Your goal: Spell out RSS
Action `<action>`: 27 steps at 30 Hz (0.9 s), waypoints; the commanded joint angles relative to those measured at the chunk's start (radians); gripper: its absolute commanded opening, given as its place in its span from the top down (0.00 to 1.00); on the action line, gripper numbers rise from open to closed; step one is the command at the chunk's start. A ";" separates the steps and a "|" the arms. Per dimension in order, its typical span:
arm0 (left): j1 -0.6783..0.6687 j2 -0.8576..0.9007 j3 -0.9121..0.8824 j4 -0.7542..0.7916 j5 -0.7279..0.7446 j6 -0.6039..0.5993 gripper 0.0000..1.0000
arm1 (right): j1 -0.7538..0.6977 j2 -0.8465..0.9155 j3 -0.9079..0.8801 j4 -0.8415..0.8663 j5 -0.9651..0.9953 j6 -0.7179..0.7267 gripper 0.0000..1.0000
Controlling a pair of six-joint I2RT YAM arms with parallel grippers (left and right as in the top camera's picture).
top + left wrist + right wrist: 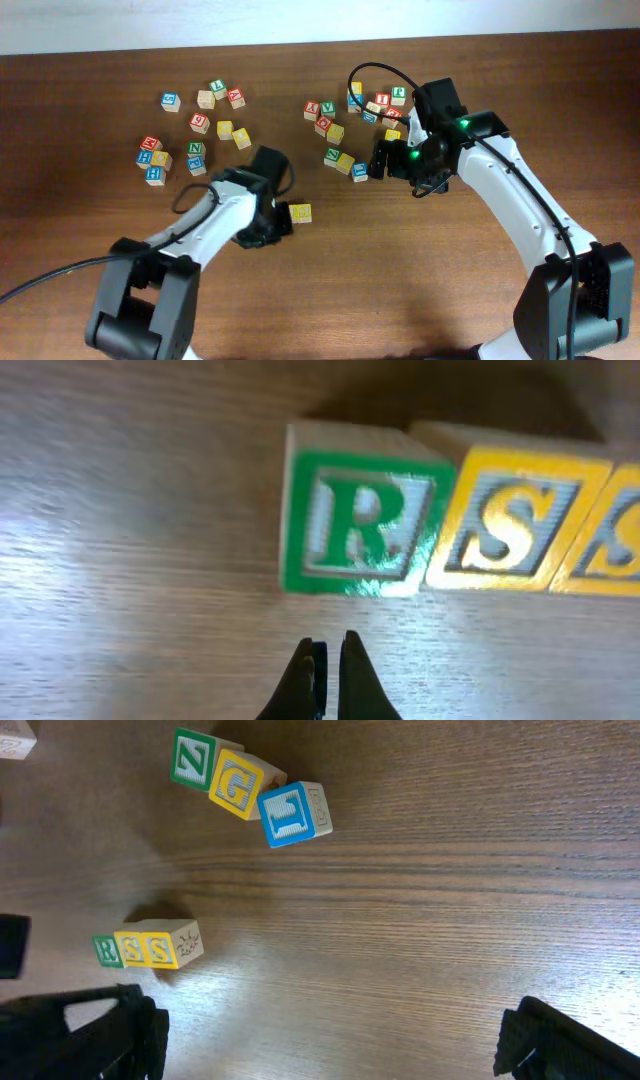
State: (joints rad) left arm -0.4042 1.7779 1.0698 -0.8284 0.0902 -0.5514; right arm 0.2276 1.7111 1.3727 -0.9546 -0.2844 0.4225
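Observation:
The green R cube (355, 525) stands on the table with a yellow S cube (510, 525) touching its right side and a second yellow S cube (612, 535) after that, cut by the frame edge. The same row reads R (108, 951), S (130, 948), S (160, 947) in the right wrist view. Overhead, only the yellow cubes show, one in part; the R cube is hidden under my left gripper (268, 218). The left gripper (328, 652) is shut and empty, just in front of the R cube, apart from it. My right gripper (330, 1040) is open and empty, above the table at the right (405, 168).
A green Z cube (192, 758), a yellow G cube (237, 785) and a blue cube (288, 815) lie in a row near the right gripper. Overhead, loose cube clusters sit at the back left (200, 125) and back middle (350, 115).

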 commanded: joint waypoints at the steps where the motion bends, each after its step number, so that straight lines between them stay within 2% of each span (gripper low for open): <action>1: -0.006 -0.018 -0.014 0.008 -0.031 -0.034 1.00 | -0.006 -0.010 0.013 0.001 0.009 0.001 0.01; 11: -0.006 -0.018 -0.019 0.076 -0.053 -0.031 1.00 | -0.006 -0.010 0.013 0.001 0.009 0.001 0.02; 27: -0.006 -0.018 -0.019 0.088 -0.064 -0.019 1.00 | -0.006 -0.010 0.013 0.001 0.009 0.001 0.01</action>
State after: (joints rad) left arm -0.4114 1.7779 1.0618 -0.7490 0.0441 -0.5694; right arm 0.2276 1.7107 1.3727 -0.9546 -0.2844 0.4232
